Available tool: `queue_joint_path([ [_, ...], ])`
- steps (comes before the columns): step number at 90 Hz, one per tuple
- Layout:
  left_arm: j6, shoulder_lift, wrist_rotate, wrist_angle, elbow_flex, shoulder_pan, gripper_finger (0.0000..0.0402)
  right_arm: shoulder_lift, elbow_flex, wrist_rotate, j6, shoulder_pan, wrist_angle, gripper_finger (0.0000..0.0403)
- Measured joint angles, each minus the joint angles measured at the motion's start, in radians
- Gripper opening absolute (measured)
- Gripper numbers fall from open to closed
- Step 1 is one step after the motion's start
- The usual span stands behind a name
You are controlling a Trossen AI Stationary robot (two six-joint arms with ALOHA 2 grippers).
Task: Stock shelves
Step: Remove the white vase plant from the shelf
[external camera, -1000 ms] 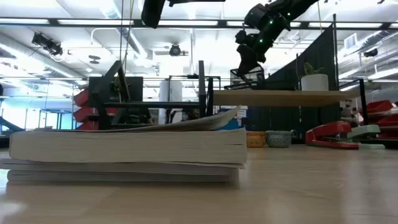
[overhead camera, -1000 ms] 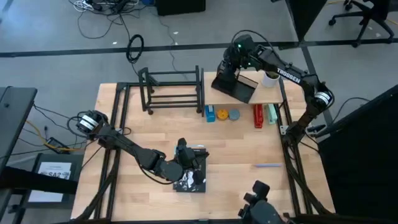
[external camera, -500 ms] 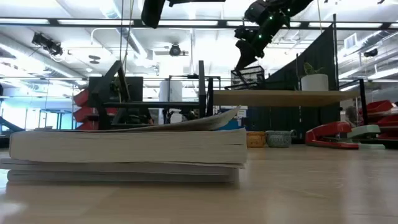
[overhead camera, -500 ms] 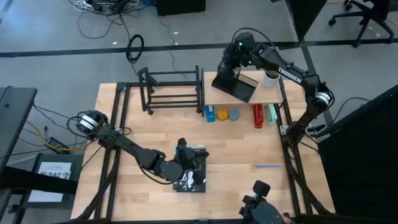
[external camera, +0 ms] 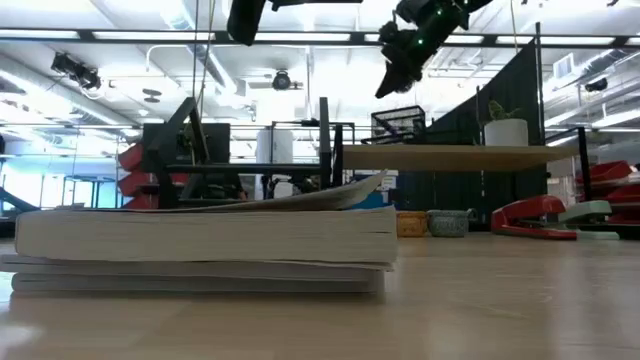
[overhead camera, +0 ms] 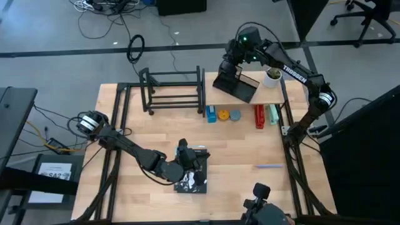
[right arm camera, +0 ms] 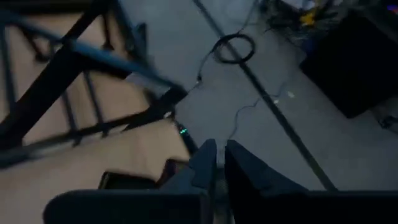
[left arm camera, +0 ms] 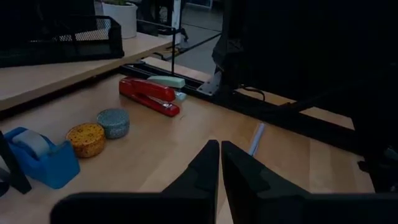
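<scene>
A: What has been stocked?

B: A mesh organizer [overhead camera: 235,86] and a potted plant [overhead camera: 271,76] are seen on the wooden shelf [overhead camera: 265,94], just below the right gripper [overhead camera: 232,57], closed and empty.

A: And what is left?

B: The black rack [overhead camera: 174,89], beside that gripper, is bare. The stapler [overhead camera: 259,116], tape dispenser [overhead camera: 212,114] and tins [overhead camera: 229,115] are left on the table. The left gripper [overhead camera: 189,164], closed on nothing, is rested by the book [overhead camera: 190,181].

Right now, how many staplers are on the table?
2. The red stapler and the pale green stapler lie side by side beneath the right part of the wooden plank shelf. Others may be hidden.
</scene>
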Motion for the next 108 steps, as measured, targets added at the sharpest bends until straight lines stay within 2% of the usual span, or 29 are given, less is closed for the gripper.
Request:
queue_joint_path([
  [9, 0.0, 0.0, 0.0, 0.0, 0.0, 0.0, 0.0, 0.0, 0.0, -0.049, -0.02, 0.0, -0.073, 0.005],
  [19, 0.0, 0.0, 0.0, 0.0, 0.0, 0.0, 0.0, 0.0, -0.001, -0.056, -0.021, -0.004, -0.114, 0.0076],
  [36, 0.0, 0.0, 0.0, 0.0, 0.0, 0.0, 0.0, 0.0, -0.021, -0.063, -0.02, -0.031, -0.113, 0.0101],
  [60, 0.0, 0.0, 0.0, 0.001, 0.0, 0.0, 0.0, 0.001, -0.055, -0.095, -0.036, -0.053, -0.122, 0.0096],
  [97, 0.0, 0.0, 0.0, 0.021, 0.0, 0.0, 0.0, 0.001, -0.055, -0.315, -0.123, -0.049, -0.192, 0.0078],
  [108, 0.0, 0.0, 0.0, 0.025, 0.0, 0.0, 0.0, 0.001, -0.055, -0.281, -0.129, -0.039, -0.183, 0.0084],
])
